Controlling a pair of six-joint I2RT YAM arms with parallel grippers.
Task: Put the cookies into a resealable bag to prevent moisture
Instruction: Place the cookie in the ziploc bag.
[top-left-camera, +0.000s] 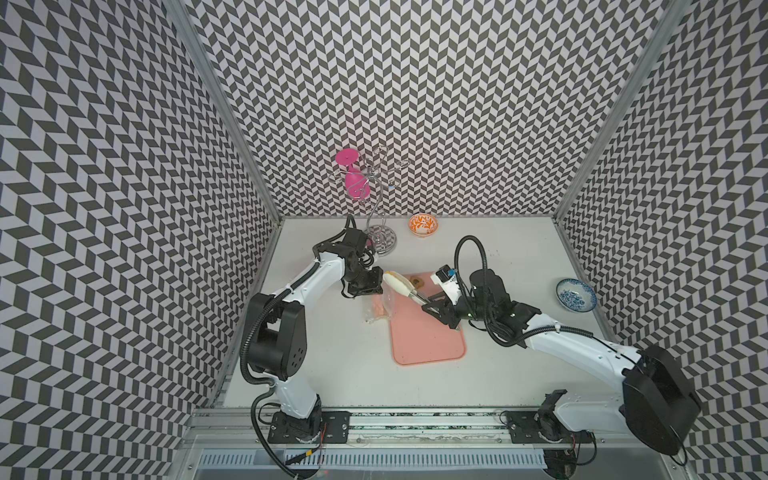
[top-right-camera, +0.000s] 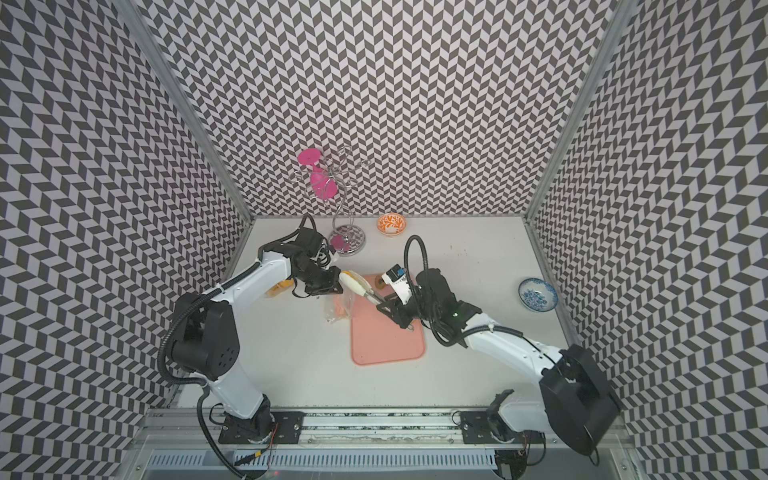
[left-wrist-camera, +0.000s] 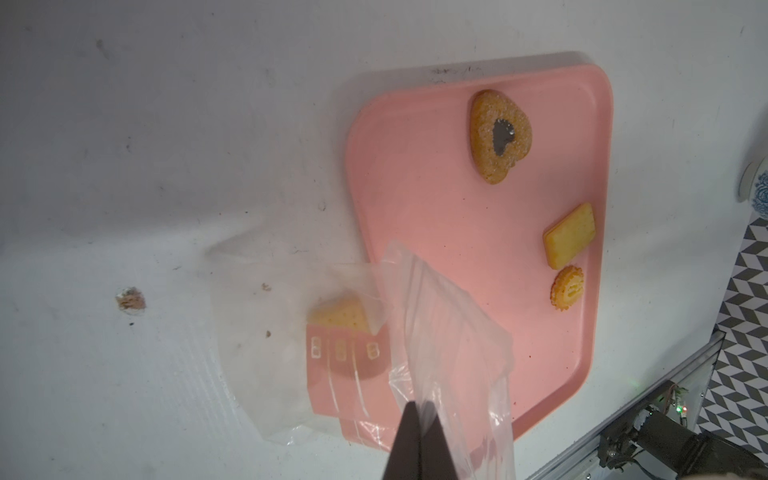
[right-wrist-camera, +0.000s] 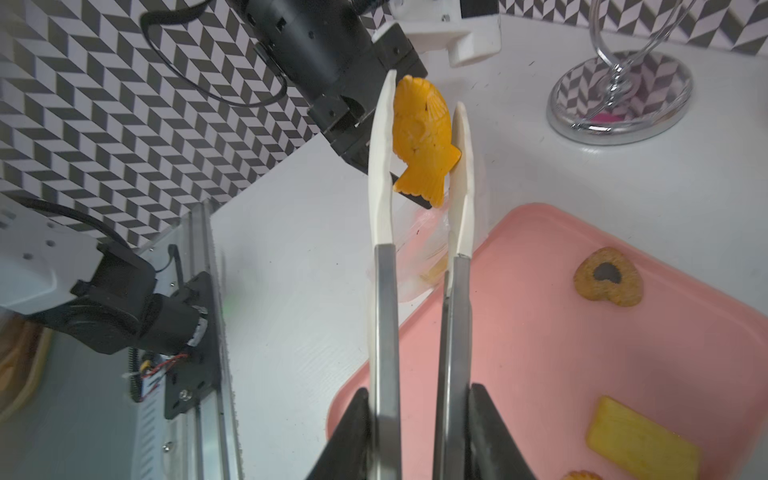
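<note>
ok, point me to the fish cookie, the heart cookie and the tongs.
fish cookie (right-wrist-camera: 422, 133), right wrist view, on its body between the tong tips.
heart cookie (left-wrist-camera: 481, 141), left wrist view, on its sugared rim beside the dark centre.
tongs (right-wrist-camera: 386, 332), right wrist view, on one steel arm.

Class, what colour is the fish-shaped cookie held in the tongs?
Yellow-orange; the fish cookie shows best in the right wrist view.

Light is bright and even from overhead; shadows on the white table are faint and soft. The chevron walls lean and stretch toward the edges of both top views. My left wrist camera shows a soft shadow along one rim of the pink tray and pale sheen on the clear bag. My tongs blur near the right wrist lens.
</note>
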